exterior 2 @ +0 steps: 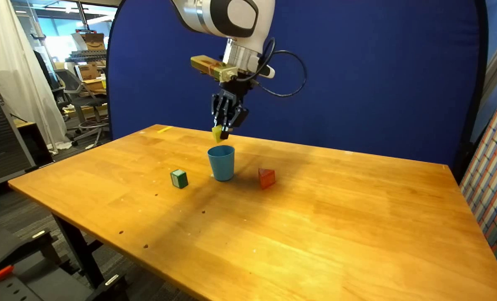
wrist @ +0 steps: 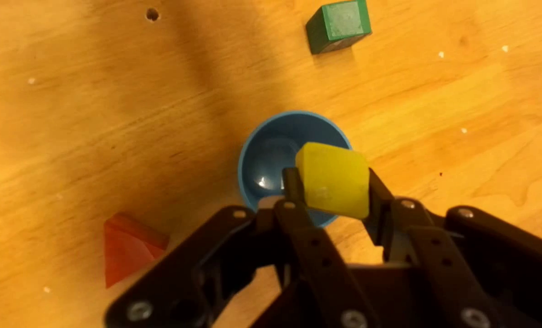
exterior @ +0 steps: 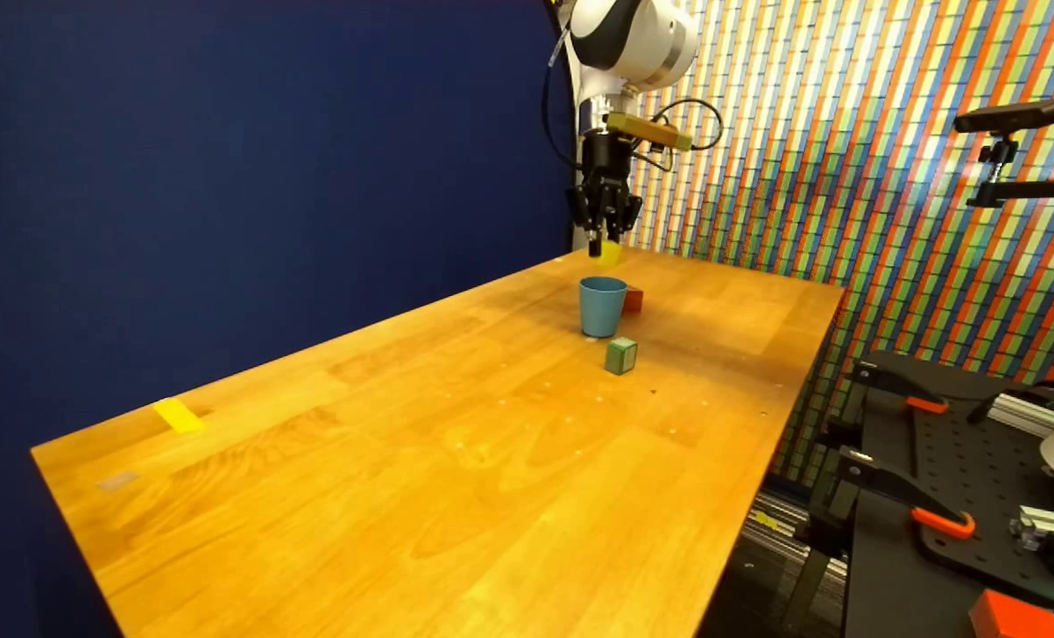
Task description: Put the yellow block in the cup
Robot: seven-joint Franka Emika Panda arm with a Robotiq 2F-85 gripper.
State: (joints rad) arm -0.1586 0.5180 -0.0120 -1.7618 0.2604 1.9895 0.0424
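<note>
The yellow block (wrist: 337, 180) is a small bright cube, held between the two fingertips of my gripper (wrist: 334, 190) in the wrist view. It also shows in both exterior views (exterior: 610, 254) (exterior 2: 217, 133), hanging under the fingers in the air. The blue cup (exterior 2: 222, 164) stands upright on the table, open at the top, and also shows in an exterior view (exterior: 601, 310). My gripper (exterior 2: 221, 128) is above the cup. In the wrist view the block covers the right part of the cup's mouth (wrist: 271, 159); the visible inside of the cup holds nothing.
A green block (exterior 2: 179, 179) sits on the wooden table (exterior 2: 336, 234) beside the cup. A red wedge-shaped block (exterior 2: 267, 178) lies on the cup's opposite side. A flat yellow tape strip (exterior: 178, 415) is stuck near the table edge. A blue screen (exterior 2: 357, 83) stands behind the table.
</note>
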